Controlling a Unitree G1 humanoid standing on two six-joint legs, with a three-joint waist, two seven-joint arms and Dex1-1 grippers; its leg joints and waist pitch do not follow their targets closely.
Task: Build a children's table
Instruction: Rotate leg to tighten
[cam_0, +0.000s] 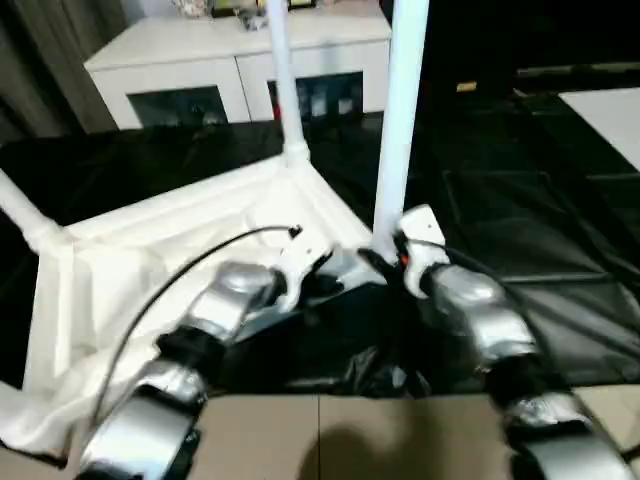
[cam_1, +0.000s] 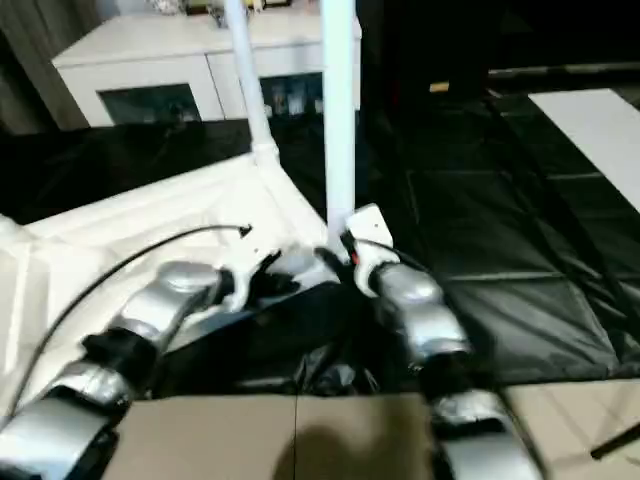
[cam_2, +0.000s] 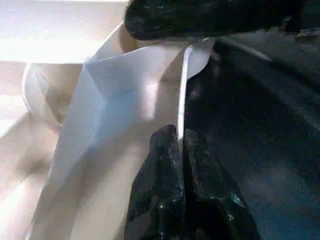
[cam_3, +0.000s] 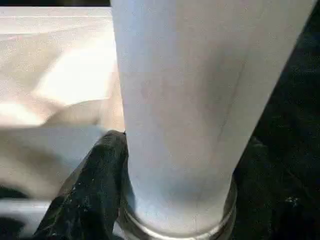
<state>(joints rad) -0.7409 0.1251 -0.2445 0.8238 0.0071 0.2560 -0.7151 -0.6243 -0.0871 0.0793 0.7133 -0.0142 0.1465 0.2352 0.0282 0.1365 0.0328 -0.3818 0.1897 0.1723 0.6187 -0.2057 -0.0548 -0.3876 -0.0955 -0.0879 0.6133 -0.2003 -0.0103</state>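
Left eye view, near to far: two silver forearms. Left claw (cam_2: 180, 150) pinched together on the tabletop (cam_0: 150, 260) rim; right claw (cam_3: 170, 200) clamped around the nearest leg (cam_0: 400, 120), near its base. Tabletop: one, underside up on black floor mats (cam_0: 520, 230). Legs: three, long axes upright, one tilted (cam_0: 20, 215). Farthest: one white cabinet (cam_0: 230, 60).

— Background, far side? A white cabinet (cam_0: 240, 60) with 2 dark glass doors, small objects on top, too blurred to identify.

— Underfoot? Black floor mats (cam_0: 520, 230); a tan surface (cam_0: 350, 435) nearest the camera.
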